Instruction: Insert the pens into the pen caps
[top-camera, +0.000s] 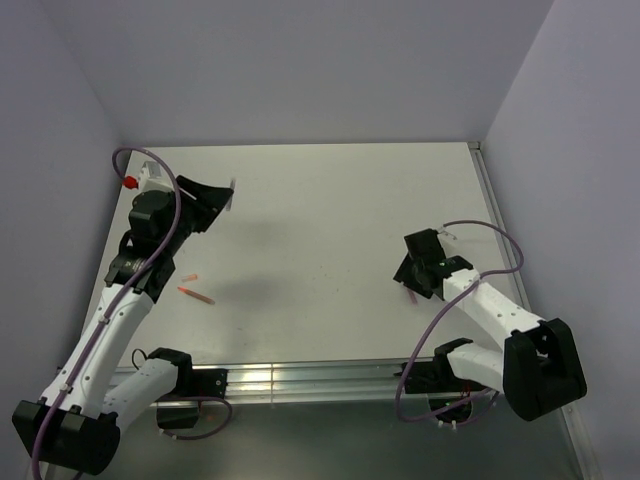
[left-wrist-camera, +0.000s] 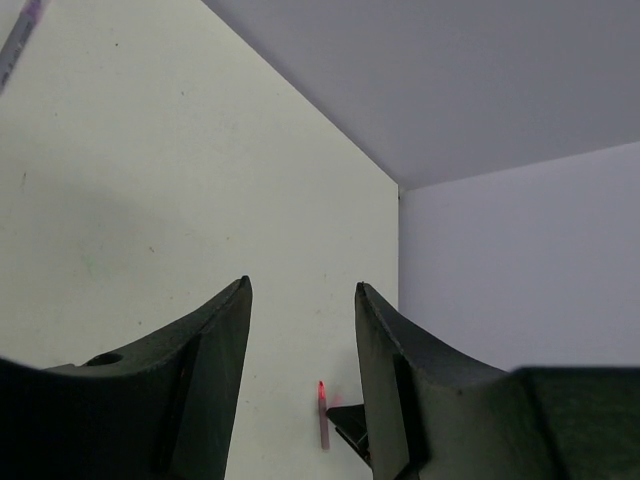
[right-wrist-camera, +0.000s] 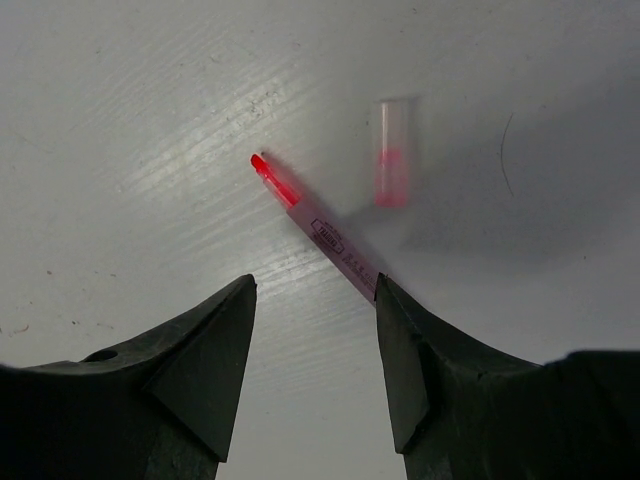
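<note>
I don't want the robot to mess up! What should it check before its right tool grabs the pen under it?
1. Right tool open and empty: ok, the jaws are apart and nothing is held.
2. Pen uncapped: ok, its red tip is bare.
3. Pen centred in the tool's gap: not ok, it lies slanted with its back end off to one side.
4. Pen cap free to pick up: ok, it lies apart from the pen.
5. Which end of the cap is open: cannot tell, too blurry.
6. Left tool ready to help: ok, open with nothing held.
</note>
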